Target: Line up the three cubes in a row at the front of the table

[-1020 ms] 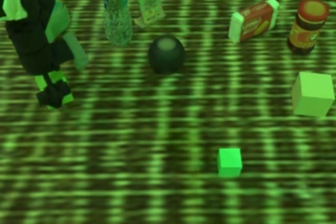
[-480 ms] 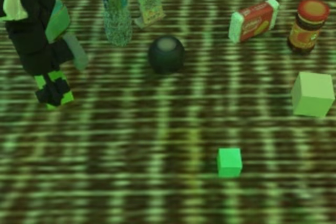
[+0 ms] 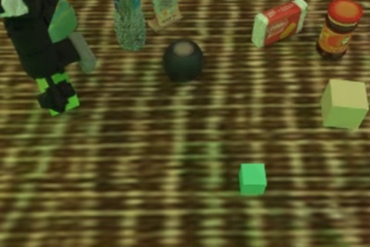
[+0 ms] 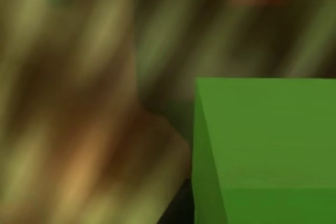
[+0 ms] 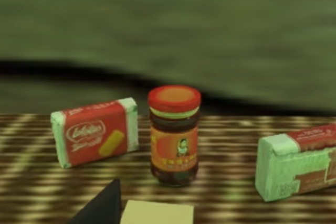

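The left tool (image 3: 56,98) is clenched on the lime-green cube (image 3: 55,93) at the table's (image 3: 144,160) far left — the left wrist view shows that cube (image 4: 262,150) close up. Well apart from the tool, the small teal-green cube (image 3: 252,179) lies right of centre near the front, and the pale beige cube (image 3: 344,103) sits by the right edge. The right tool is out of sight — its state cannot be told.

Beyond the far edge of the brown and tan woven, striped table (image 3: 173,212) lies a dim, plain greenish backdrop (image 5: 210,30).
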You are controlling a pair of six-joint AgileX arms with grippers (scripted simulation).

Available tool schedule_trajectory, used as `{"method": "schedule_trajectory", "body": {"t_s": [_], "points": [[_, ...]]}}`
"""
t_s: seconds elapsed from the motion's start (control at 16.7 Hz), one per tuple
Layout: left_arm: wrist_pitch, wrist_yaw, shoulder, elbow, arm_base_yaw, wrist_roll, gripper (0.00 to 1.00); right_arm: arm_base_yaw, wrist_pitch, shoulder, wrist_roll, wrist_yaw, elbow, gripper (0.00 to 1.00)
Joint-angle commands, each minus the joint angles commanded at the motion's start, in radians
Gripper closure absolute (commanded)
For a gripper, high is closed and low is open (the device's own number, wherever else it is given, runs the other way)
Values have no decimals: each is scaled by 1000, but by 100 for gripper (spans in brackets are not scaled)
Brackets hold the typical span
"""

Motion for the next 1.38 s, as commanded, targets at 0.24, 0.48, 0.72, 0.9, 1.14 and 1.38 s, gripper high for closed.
{"method": "schedule_trajectory", "body": {"t_s": [0.24, 0.48, 0.72, 0.9, 1.14, 1.38], "points": [[-140, 0, -43, 87, 12, -3, 100, 0, 0, 0, 0, 0, 0, 0], [-190, -1, -66, 120, 16, -4, 100, 0, 0, 0, 0, 0, 0, 0], [-187, -1, -65, 116, -4, -6, 100, 0, 0, 0, 0, 0, 0, 0], [-185, -1, -84, 99, -103, -38, 100, 0, 0, 0, 0, 0, 0, 0], [-183, -1, -130, 46, -342, -118, 100, 0, 0, 0, 0, 0, 0, 0], [-183, 2, -177, -11, -609, -200, 100, 0, 0, 0, 0, 0, 0, 0]]}}
